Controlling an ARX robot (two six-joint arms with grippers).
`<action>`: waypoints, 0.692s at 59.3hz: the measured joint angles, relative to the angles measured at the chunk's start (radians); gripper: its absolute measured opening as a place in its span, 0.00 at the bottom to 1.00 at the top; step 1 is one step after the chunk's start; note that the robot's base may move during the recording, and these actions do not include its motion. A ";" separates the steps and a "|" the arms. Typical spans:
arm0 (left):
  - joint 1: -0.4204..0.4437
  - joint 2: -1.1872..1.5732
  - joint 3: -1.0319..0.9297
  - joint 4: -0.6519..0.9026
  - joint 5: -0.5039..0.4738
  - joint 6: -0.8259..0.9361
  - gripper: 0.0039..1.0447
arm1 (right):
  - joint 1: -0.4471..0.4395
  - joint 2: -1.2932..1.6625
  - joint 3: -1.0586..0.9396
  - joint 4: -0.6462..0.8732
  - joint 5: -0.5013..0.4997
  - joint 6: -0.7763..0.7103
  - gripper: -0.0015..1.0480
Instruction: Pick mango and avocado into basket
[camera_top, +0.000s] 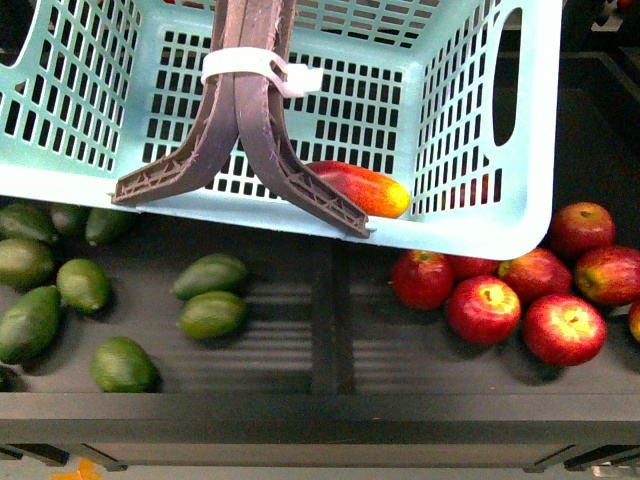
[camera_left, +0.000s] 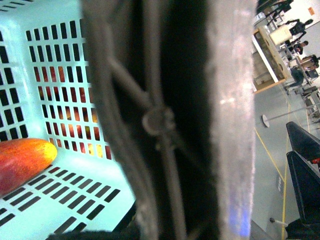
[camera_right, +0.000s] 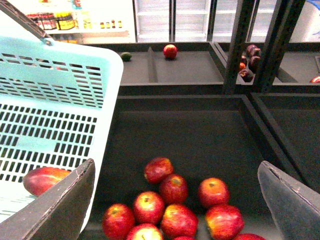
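Jaws on right arm wide apart, empty, above apples.

Below me lies a dark grey ribbed shelf tray, split by a raised divider. On my right side of it, round red apples with yellow flecks sit packed together, several touching. On my left side, dark green oval avocados lie loosely scattered. On a farther grey shelf I see one lone red apple near a small green fruit, and dark reddish fruits beyond a black upright post.
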 joint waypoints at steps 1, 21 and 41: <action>0.000 0.000 0.000 0.000 0.001 -0.001 0.11 | 0.000 0.000 0.001 0.000 0.001 0.000 0.92; -0.002 0.000 0.000 0.000 0.004 -0.001 0.11 | 0.000 -0.001 0.001 0.000 0.000 0.000 0.92; -0.002 0.001 0.000 0.000 0.003 -0.001 0.11 | 0.000 -0.002 0.002 0.000 0.000 0.000 0.92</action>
